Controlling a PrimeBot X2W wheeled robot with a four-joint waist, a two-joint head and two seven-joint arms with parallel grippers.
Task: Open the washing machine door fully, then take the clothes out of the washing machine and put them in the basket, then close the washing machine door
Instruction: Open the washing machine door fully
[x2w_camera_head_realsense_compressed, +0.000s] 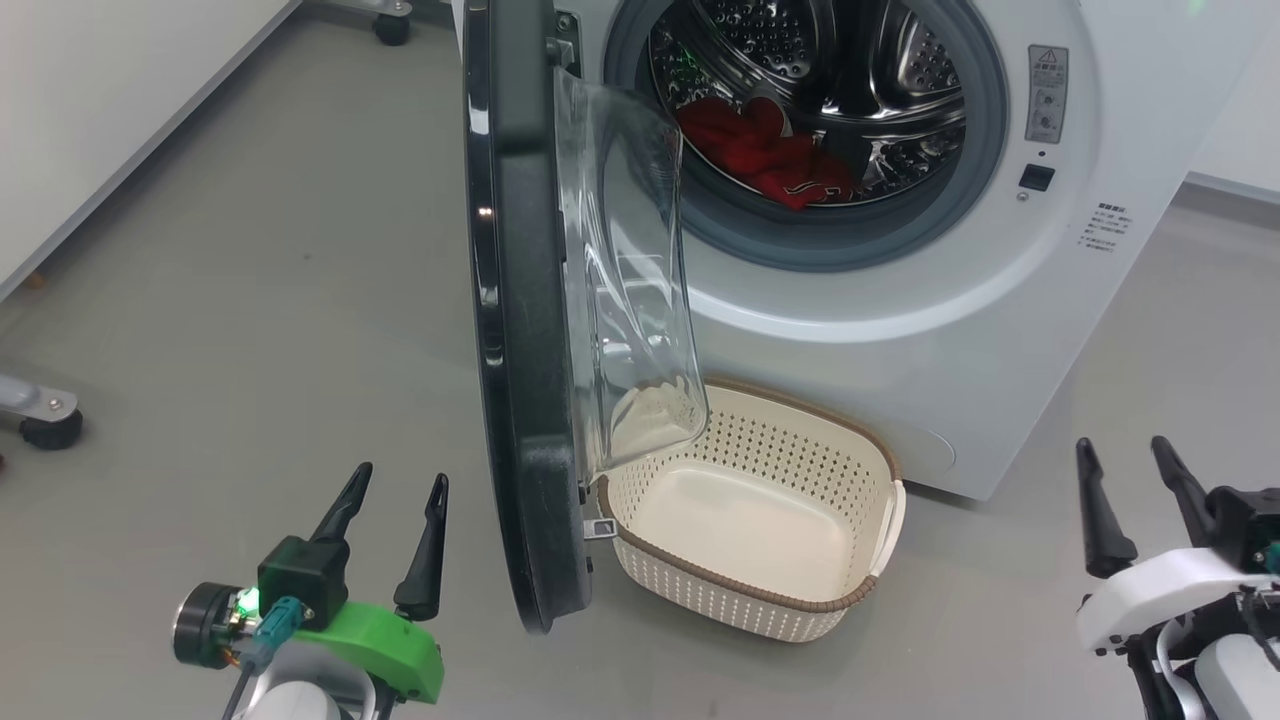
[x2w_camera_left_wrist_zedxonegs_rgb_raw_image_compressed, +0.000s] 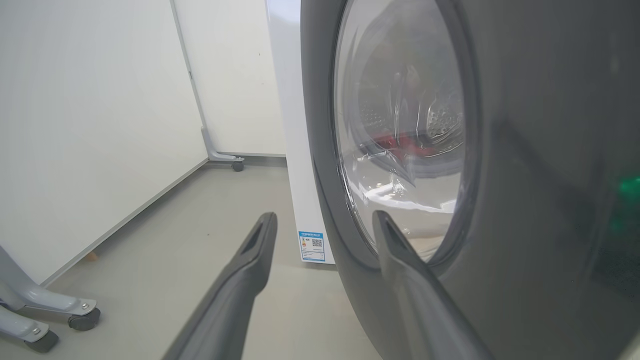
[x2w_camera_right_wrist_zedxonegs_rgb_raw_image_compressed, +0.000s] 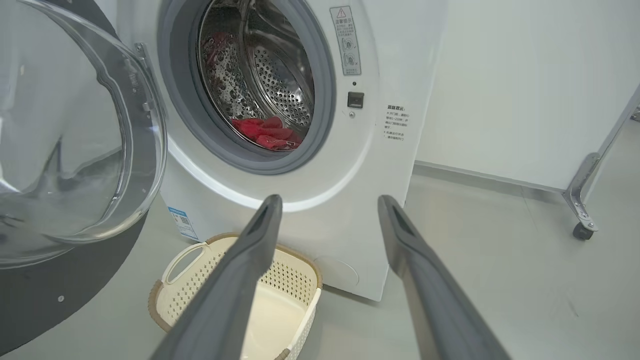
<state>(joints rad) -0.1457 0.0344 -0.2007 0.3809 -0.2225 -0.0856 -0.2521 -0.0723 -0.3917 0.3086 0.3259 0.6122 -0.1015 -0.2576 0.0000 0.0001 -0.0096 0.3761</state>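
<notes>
The round mouth of the washing machine (x2w_camera_head_realsense_compressed: 900, 350) is uncovered, so the clothes (x2w_camera_head_realsense_compressed: 770, 150) can be reached from the front and from the right. The left side is blocked by the washing machine door (x2w_camera_head_realsense_compressed: 520, 350), which is swung out edge-on. The basket (x2w_camera_head_realsense_compressed: 750, 520) is placed below the mouth, just beside the door. Bare floor (x2w_camera_head_realsense_compressed: 250, 300) is left free on the door's left.

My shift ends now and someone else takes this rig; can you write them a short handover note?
Left tool: open, empty, beside the outer face of the round glossy black door.
Right tool: open, empty, facing the big white washing machine.
Done: door open, about square to the machine, glass bowl over the empty cream perforated basket.
Red clothes lie in the steel drum.
To do: swing door wider if it goes, move clothes, shut door.
</notes>
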